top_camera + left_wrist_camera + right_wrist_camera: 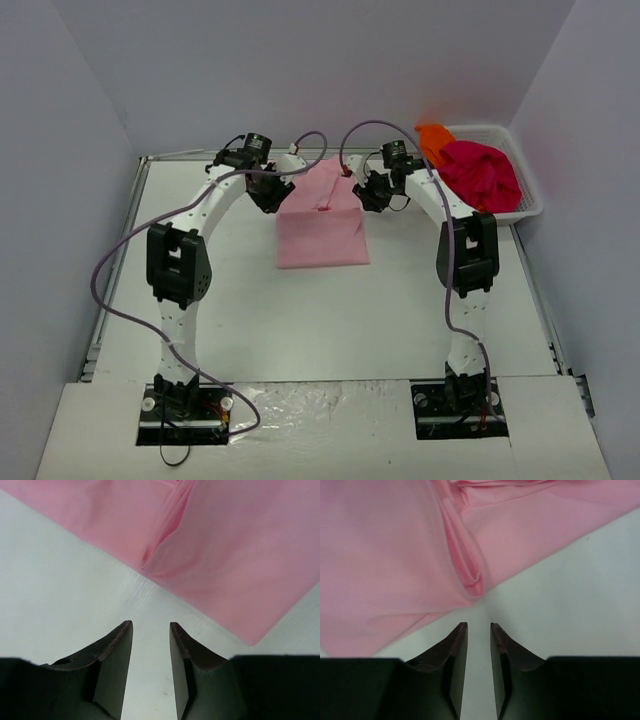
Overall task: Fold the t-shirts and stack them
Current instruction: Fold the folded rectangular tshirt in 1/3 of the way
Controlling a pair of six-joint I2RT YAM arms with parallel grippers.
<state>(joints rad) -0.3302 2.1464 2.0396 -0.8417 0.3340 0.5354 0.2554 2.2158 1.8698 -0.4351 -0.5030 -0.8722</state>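
Observation:
A light pink t-shirt (322,232) lies folded into a rough rectangle on the white table, at the far middle. My left gripper (270,196) hovers at its far left edge and my right gripper (373,194) at its far right edge. In the left wrist view the left gripper (151,625) stands open over bare table, a short way from the pink cloth (240,555). The right gripper (479,625) is open too, just off a small fold of the pink cloth (385,555). Neither holds anything. A magenta-red t-shirt (482,172) and an orange t-shirt (432,140) lie crumpled in the basket.
A white mesh basket (530,207) stands at the far right corner against the wall. Grey walls close in the table (300,310) on three sides. Purple cables loop from both arms over the table.

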